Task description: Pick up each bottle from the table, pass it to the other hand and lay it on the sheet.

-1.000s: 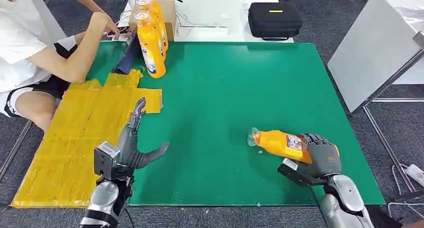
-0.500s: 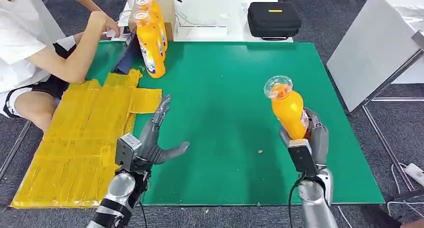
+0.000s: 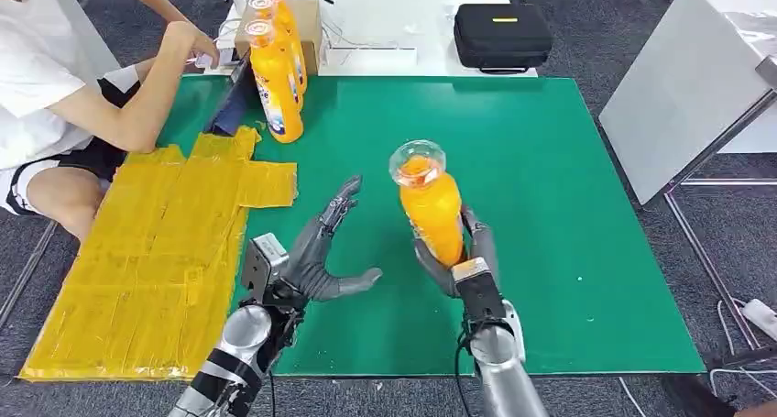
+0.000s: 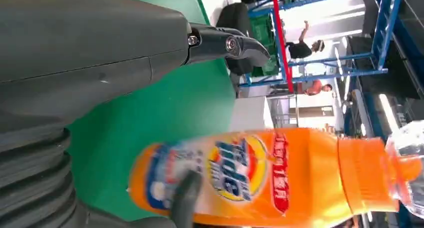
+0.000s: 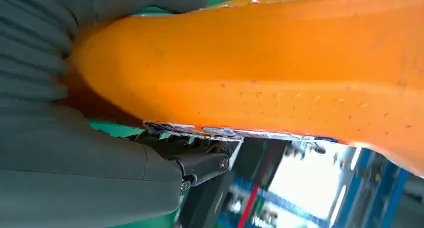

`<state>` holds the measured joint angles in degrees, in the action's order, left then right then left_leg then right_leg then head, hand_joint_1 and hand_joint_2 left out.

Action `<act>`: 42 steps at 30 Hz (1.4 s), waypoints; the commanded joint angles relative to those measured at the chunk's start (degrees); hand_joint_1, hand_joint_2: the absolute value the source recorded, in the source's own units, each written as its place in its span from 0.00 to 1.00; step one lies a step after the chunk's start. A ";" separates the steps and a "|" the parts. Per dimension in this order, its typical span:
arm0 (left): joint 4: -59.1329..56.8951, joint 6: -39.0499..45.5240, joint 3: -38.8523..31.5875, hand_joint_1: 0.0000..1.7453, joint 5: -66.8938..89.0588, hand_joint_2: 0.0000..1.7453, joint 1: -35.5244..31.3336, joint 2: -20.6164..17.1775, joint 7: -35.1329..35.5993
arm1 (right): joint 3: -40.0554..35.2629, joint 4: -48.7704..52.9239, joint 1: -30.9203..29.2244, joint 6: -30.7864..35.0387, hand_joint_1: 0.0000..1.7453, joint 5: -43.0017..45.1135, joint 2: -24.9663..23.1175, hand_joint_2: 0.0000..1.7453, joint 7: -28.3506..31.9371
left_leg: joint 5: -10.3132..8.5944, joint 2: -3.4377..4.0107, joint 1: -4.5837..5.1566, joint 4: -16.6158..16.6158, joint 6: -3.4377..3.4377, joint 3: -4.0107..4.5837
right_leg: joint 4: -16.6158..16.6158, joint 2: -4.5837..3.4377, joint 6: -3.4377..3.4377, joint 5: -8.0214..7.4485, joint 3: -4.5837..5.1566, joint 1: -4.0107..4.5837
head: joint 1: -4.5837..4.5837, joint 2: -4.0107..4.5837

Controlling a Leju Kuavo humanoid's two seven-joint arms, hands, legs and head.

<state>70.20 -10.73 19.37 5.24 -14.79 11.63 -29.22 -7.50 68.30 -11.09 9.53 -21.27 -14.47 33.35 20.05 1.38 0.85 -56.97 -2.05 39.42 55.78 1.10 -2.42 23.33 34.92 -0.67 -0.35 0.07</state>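
Green-covered counter [image 3: 568,215], near edge: left hand [image 3: 307,266] raised, fingers [image 3: 337,208] spread apart, holding nothing. Just beside it, right hand [image 3: 458,257], fingers clamped around an upright orange bottle [image 3: 431,211], clear cap uppermost, lifted above the counter. Left side: yellow sheet [image 3: 147,252]. Far corner: standing orange bottles [image 3: 275,82]; seated person [image 3: 64,105].

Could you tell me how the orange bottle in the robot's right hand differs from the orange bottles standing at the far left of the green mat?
The orange plastic bottle with a clear cap is lifted off the green mat, gripped by the right hand; the orange bottles by the cardboard box stand on the mat, untouched.
The held bottle is alone near the open left hand; the standing ones are bunched together.
All are upright, with clear caps.
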 commanded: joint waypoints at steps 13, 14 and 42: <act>-5.57 -0.80 2.72 0.00 -1.32 1.00 -4.69 -1.36 0.11 | -9.51 -14.00 -6.23 -1.41 0.97 -1.93 -1.04 1.00 0.94 | 0.16 -0.10 -0.07 -0.04 0.17 -0.34 | -0.01 -0.11 0.10 0.11 -0.34 0.01 | 0.00 0.00; -5.75 -0.84 2.66 0.00 -1.48 1.00 -4.93 -1.34 0.16 | -10.37 -14.66 -6.42 -1.14 0.98 -2.70 -1.26 1.00 1.00 | 0.09 -0.06 -0.05 0.00 0.12 -0.22 | -0.04 -0.11 0.07 0.04 -0.22 0.01 | 0.00 0.00; -6.21 -0.40 1.21 1.00 -3.96 1.00 -6.68 -0.79 -0.18 | -14.35 -22.82 -8.96 4.14 0.99 -6.31 -1.27 1.00 0.98 | 0.08 -0.13 -0.05 0.03 0.10 -0.24 | -0.07 0.01 0.06 0.07 -0.25 0.00 | 0.00 0.00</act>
<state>67.14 -11.54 19.96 1.07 -17.91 11.56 -29.16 -20.13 50.75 -18.42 13.44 -27.30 -16.70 34.29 20.04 1.36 0.86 -56.98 -2.05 39.42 55.77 1.11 -2.43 23.33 34.94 -0.69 -0.35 0.07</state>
